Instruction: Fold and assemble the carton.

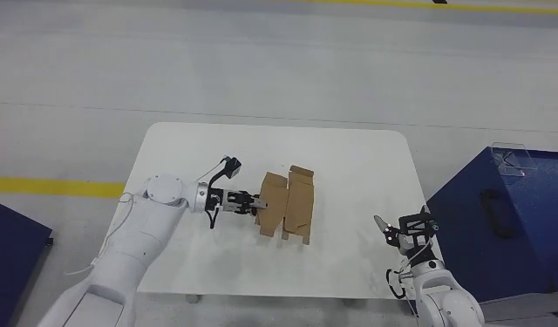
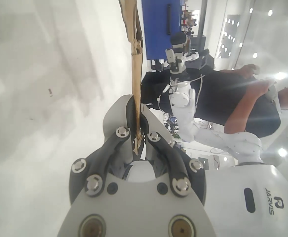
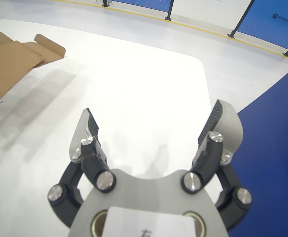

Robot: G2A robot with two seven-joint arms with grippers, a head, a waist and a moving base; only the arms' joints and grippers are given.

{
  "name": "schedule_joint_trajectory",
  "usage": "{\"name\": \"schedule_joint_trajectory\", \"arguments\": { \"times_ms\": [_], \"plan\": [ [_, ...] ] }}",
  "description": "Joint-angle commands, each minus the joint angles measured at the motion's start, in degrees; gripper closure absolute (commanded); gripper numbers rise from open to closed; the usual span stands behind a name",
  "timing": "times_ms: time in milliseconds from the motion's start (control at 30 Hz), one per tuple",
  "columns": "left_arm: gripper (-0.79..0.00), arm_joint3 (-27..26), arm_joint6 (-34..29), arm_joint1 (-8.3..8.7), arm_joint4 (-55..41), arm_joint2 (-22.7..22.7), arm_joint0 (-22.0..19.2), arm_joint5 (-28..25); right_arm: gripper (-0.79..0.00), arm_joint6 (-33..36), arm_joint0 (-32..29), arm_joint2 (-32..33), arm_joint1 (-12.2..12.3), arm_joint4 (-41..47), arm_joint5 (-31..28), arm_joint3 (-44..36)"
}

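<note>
Carton (image 1: 288, 203): flattened brown cardboard, held up above the white table (image 1: 349, 153), its flaps sticking out at both ends. It is reaching straight out ahead of the left gripper (image 1: 258, 203), away from the wrist, with its near edge sitting between that gripper's fingertips.

Left gripper: clamping the carton's near edge. In the left wrist view the board is showing edge-on, a thin brown strip pinched between the two dark pads (image 2: 131, 110), which are pressing on both faces (a ragged scrap of the edge is poking back past the pads toward the palm). The rest of the board is running on beyond the fingertips and bowing a little at its far end.

Right gripper (image 1: 403, 227): hovering low over bare tabletop with its jaws spread wide and nothing between them. It is well apart from the carton, on the opposite side of it from the left gripper, close to the table's edge. From its wrist view a rounded carton flap is lying ahead and off to one side.

Blue cabinet (image 1: 497, 214): standing off the table, just beside the right gripper, on its side away from the carton.
</note>
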Motion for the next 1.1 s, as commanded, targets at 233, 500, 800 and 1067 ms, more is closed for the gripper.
{"name": "schedule_joint_trajectory", "arguments": {
  "times_ms": [233,500,800,1067],
  "plan": [
    [0.0,-24.07,0.2,5.23,3.95,-7.31,12.03,5.84,-0.785,0.0,0.0,0.0,0.0,0.0,0.0,0.0],
    [0.0,-26.72,0.17,5.74,5.2,-7.94,13.38,6.93,-0.785,0.0,0.0,0.0,0.0,0.0,0.0,0.0],
    [0.0,-29.3,4.18,5.74,2.24,-8.14,16.34,7.04,-0.785,10.89,-0.64,0.95,-0.16,23.12,-12.08,-4.59],
    [0.0,-34.26,4.55,6.01,-3.49,-8.94,19.16,4.64,-0.785,51.99,4.7,6.54,0.93,78.08,-8.03,-6.64]
  ]
}}
